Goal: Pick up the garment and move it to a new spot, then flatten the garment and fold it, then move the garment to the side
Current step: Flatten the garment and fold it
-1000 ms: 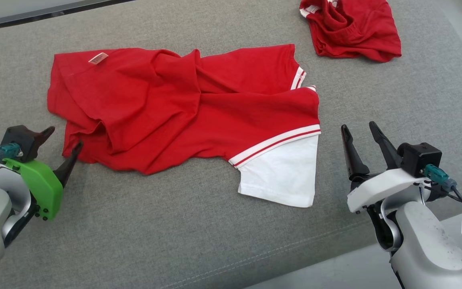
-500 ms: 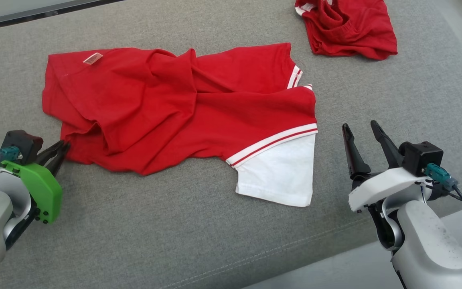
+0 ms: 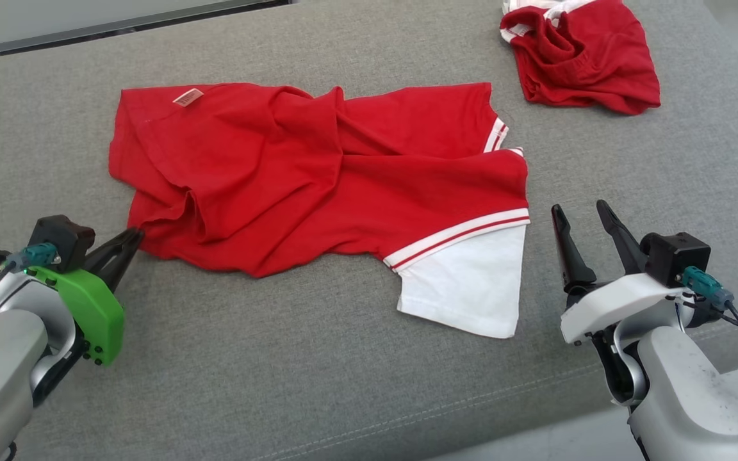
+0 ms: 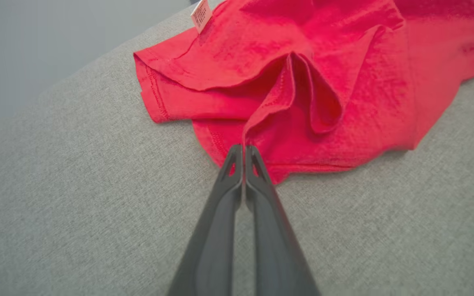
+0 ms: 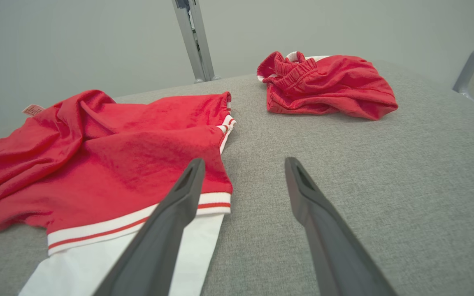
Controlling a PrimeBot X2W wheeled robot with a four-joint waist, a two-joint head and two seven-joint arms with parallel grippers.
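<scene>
Red shirt [image 3: 318,186] spread rumpled across the middle of the grey bench [image 3: 279,384]. White tag [image 3: 188,97] at its far left corner, white sleeve [image 3: 465,288] with red-and-white striped trim at its near right. Left claw [image 3: 133,237] low at the shirt's near left edge, fingers pressed together and pinching the hem. Seen from the left wrist, a raised ridge of cloth running up from the tips. Right claw [image 3: 579,208] just beside the white sleeve, not touching it, fingers spread wide above the bench. Crumpled red shorts [image 3: 587,64] at the far right of the bench, well apart from the shirt.
</scene>
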